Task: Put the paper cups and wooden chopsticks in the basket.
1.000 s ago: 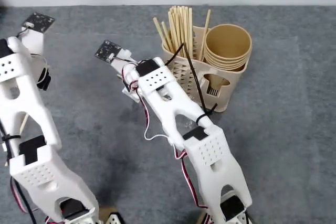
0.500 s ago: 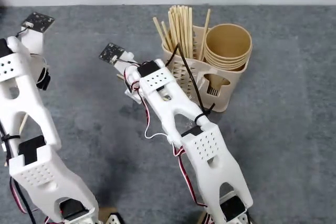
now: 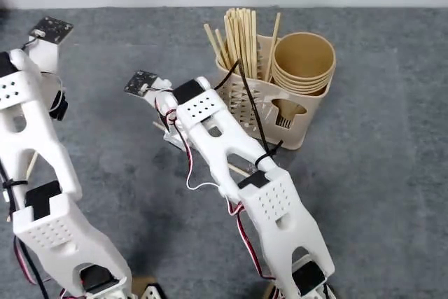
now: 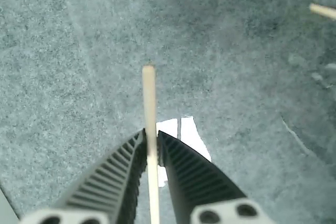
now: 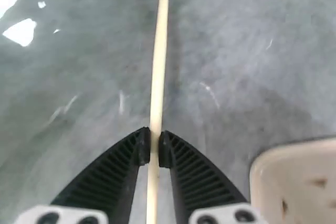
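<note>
A beige slotted basket (image 3: pixel 290 120) stands at the back of the table. It holds a stack of paper cups (image 3: pixel 304 61) and several upright wooden chopsticks (image 3: pixel 240 33). My right gripper (image 5: pixel 151 141) is shut on a wooden chopstick (image 5: pixel 159 51) that points out over the grey mat; the basket's corner (image 5: pixel 294 182) is close beside it. From above, that chopstick (image 3: pixel 238 170) pokes out from under the right arm, left of the basket. My left gripper (image 4: pixel 151 148) is shut on another chopstick (image 4: pixel 149 103), over the mat at the table's left side.
Grey mat (image 3: pixel 378 173) covers the table, with free room right of and in front of the basket. A white patch of glare shows under the left gripper. Another chopstick's end (image 4: pixel 323 10) shows farther off in the left wrist view.
The right arm's wrist has swung a little to the left and toward the front with its chopstick, away from the basket. The left arm has kept still.
</note>
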Robot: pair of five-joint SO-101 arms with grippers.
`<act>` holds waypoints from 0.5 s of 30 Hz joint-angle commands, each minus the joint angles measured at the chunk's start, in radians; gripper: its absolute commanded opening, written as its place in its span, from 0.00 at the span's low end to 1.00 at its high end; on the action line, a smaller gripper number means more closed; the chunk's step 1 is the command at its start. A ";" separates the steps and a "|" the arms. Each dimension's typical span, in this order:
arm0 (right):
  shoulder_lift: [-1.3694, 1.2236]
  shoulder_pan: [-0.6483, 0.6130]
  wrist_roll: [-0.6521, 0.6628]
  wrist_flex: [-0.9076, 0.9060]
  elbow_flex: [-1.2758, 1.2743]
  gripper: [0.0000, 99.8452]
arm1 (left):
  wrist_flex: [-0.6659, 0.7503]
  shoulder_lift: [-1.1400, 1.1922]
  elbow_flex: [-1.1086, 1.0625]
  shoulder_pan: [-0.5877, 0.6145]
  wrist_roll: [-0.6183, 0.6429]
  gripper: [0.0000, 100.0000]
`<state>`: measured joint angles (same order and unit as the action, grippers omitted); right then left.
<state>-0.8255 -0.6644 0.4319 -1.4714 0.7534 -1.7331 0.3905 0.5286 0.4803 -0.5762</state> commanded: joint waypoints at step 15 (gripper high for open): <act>0.647 -0.005 -0.057 -0.325 -0.026 0.01 | -0.018 -0.178 0.186 -0.087 0.124 0.01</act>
<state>-0.3483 -0.6767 0.4150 -1.7507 0.7288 -1.7377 0.3337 0.6636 0.4219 -0.4887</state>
